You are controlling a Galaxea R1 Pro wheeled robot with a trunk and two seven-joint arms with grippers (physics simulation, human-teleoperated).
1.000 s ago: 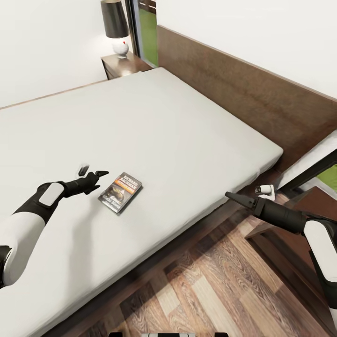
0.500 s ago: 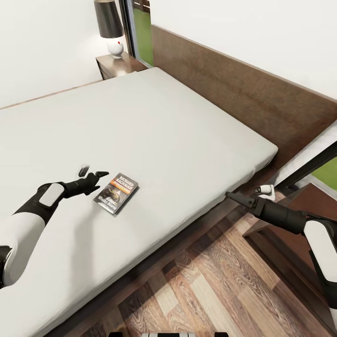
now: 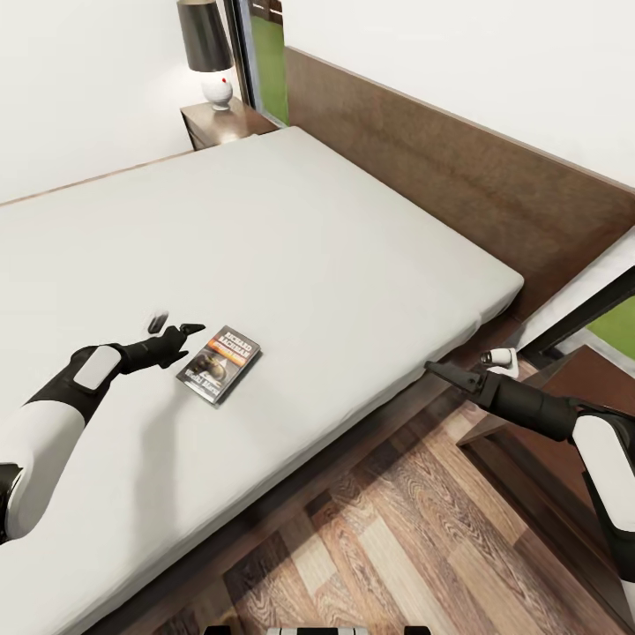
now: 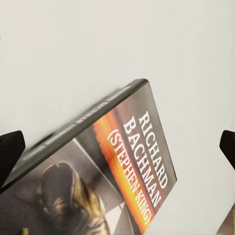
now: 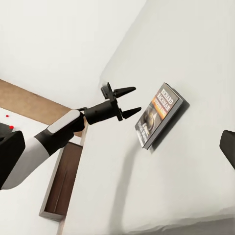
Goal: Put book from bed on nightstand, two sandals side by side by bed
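Note:
The book (image 3: 218,362) lies flat on the pale mattress of the bed (image 3: 317,238), near its front edge, dark cover with an orange band facing up. My left gripper (image 3: 181,325) hovers just left of the book, open and holding nothing. The left wrist view has the book (image 4: 112,176) close between the spread fingertips (image 4: 11,149). My right gripper (image 3: 436,368) hangs open and empty over the floor off the bed's right corner. From the right wrist view I see the book (image 5: 160,116) and the open left gripper (image 5: 136,100) beside it. The sandals are out of view.
A dark nightstand (image 3: 231,125) with a black-shaded lamp (image 3: 205,48) stands at the bed's far side by the window (image 3: 267,57). The tall brown headboard (image 3: 441,168) runs along the right. Another dark wooden top (image 3: 608,375) sits at the right by my right arm. Wood-plank floor (image 3: 388,538) lies below.
The whole picture shifted slightly a second ago, so the camera moved. Both arms and the book hold their places and both grippers stay open.

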